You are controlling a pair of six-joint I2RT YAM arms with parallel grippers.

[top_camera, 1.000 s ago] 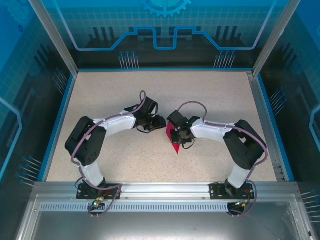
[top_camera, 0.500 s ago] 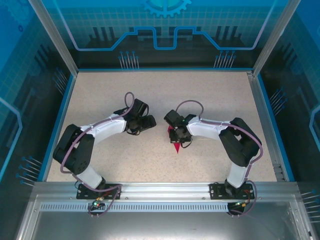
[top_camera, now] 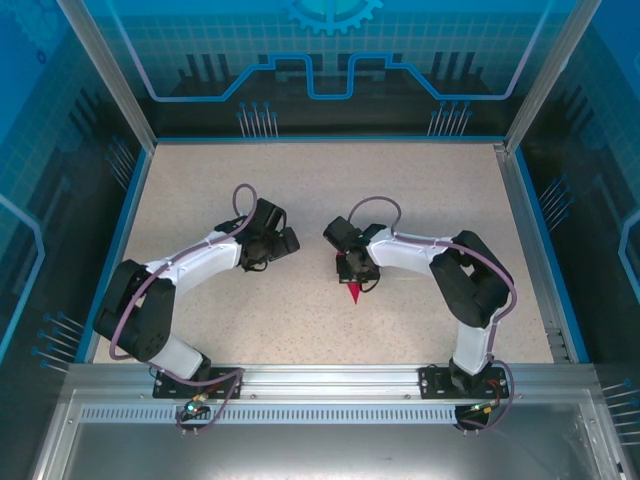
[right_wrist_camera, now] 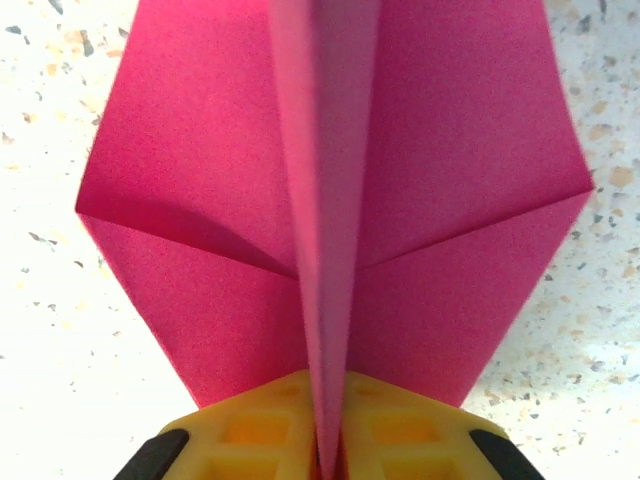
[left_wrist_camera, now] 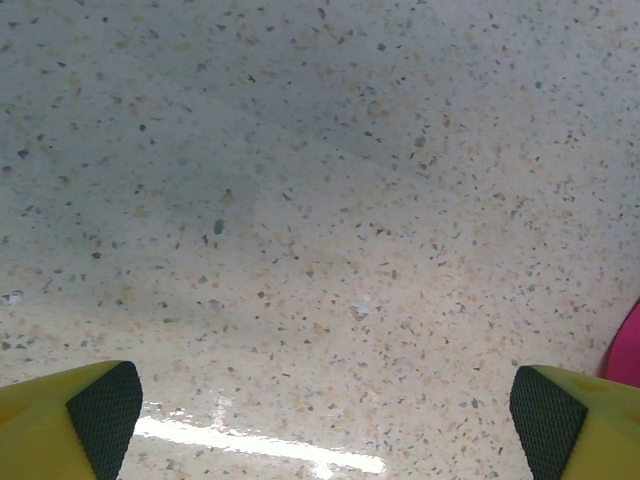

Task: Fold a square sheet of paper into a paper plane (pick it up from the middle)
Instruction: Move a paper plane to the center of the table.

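The magenta-pink sheet of paper [right_wrist_camera: 200, 200] is folded into a pointed paper plane shape with a raised central ridge. My right gripper [right_wrist_camera: 325, 455] is shut on that ridge, and the wings spread flat to both sides over the table. From above, the plane's tip [top_camera: 352, 294] pokes out toward the near edge below my right gripper [top_camera: 354, 270]. My left gripper [top_camera: 291, 241] hangs a short way left of the plane, apart from it. Its yellow fingers [left_wrist_camera: 100, 410] stand wide open over bare tabletop, left gripper [left_wrist_camera: 325, 415] empty, with a sliver of pink paper [left_wrist_camera: 628, 350] at the right edge.
The speckled beige tabletop [top_camera: 420, 180] is bounded by a blue rim and aluminium frame posts [top_camera: 530, 230]. Both arm bases sit on the metal rail [top_camera: 320, 385] at the near edge.
My left gripper has opened wide and pulled back to the left, away from the paper. The right gripper has stayed in place, still holding the folded paper.
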